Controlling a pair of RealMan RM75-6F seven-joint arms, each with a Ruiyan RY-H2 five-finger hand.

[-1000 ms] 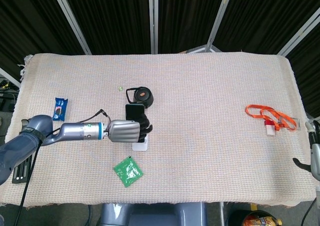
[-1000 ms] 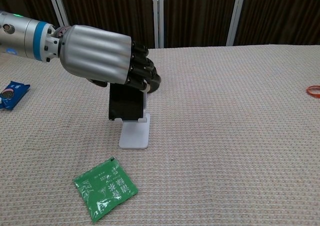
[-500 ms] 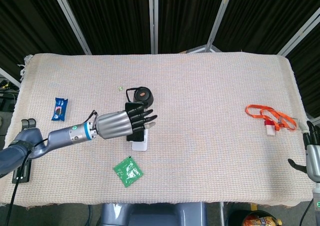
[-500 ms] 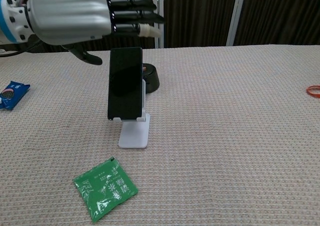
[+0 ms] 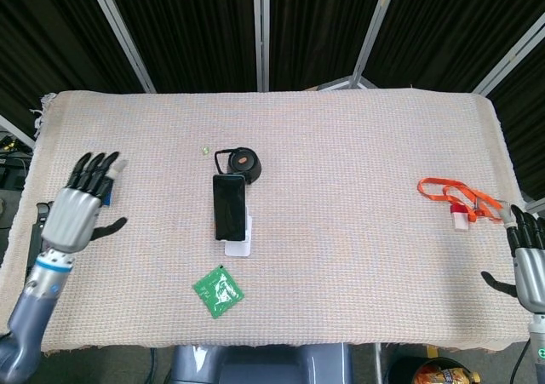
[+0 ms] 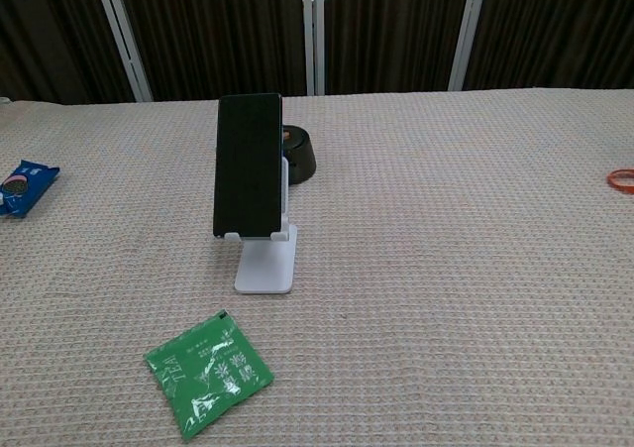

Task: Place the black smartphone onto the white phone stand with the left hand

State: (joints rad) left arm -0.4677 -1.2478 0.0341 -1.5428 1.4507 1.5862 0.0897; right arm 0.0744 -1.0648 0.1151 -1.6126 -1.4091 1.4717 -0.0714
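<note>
The black smartphone [image 5: 230, 207] [image 6: 248, 166] leans upright on the white phone stand [image 5: 238, 247] [image 6: 265, 266] near the table's middle left. Nothing touches it. My left hand [image 5: 81, 203] hovers far to the left near the table's left edge, fingers spread, holding nothing. My right hand [image 5: 526, 260] is at the right edge, fingers apart and empty. Neither hand appears in the chest view.
A black round object [image 5: 243, 162] [image 6: 297, 155] sits just behind the stand. A green tea sachet [image 5: 218, 290] [image 6: 207, 372] lies in front of it. A blue snack packet [image 6: 22, 186] lies at left, partly under my left hand in the head view. An orange lanyard with a tag [image 5: 460, 198] lies at right.
My left hand has let go of the phone and pulled away to the far left edge, fingers spread. The phone stays on the stand.
</note>
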